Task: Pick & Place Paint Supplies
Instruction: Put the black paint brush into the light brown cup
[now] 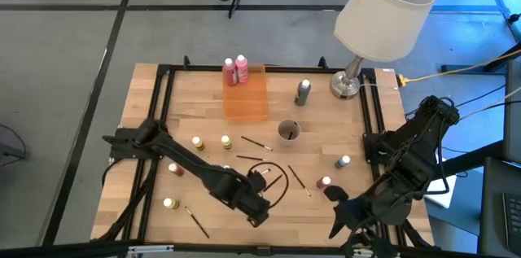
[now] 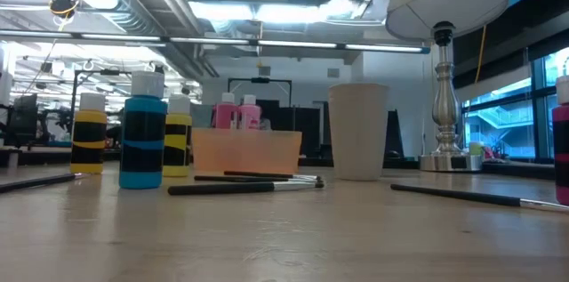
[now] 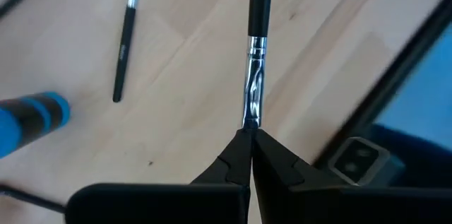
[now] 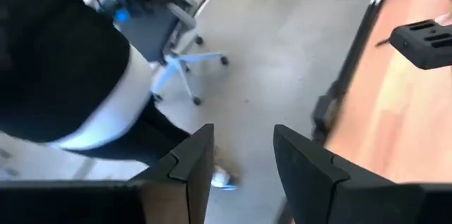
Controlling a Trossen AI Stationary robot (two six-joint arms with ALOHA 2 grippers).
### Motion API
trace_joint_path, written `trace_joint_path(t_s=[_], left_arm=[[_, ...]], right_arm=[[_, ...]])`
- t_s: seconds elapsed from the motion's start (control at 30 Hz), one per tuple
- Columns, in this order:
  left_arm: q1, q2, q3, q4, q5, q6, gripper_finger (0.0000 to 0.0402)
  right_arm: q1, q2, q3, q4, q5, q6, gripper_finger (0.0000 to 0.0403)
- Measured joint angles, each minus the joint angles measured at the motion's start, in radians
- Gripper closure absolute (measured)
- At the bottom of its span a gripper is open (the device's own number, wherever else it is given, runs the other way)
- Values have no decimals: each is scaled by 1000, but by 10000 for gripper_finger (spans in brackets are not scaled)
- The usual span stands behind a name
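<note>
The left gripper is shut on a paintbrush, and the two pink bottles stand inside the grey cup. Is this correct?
Not quite. The left gripper is shut on a paintbrush, but the two pink bottles stand at the far edge of the orange tray, not in the grey cup. The high view shows this.
</note>
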Motion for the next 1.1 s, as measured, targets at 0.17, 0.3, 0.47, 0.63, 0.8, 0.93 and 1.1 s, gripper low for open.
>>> trace_joint_path(t_s=[0.17,0.3,0.47,0.63,0.8,0.93,1.1], left_arm=[[19,-93,0,50,-17,-21,400],[42,-168,0,227,-7,-1,400],[88,-234,2,458,51,20,400],[146,-253,2,503,105,-24,400],[198,-253,2,625,178,-28,400],[234,-253,2,707,187,-27,400],[257,-254,2,755,211,-29,400]], right_arm=[[16,0,0,-1,132,-209,252],[36,0,0,-1,347,-406,252],[67,0,0,7,644,-720,251],[101,0,0,30,918,-999,251],[129,0,0,48,1172,-1285,251],[130,0,0,0,1288,-1430,251],[128,0,0,-64,1333,-1451,251]])
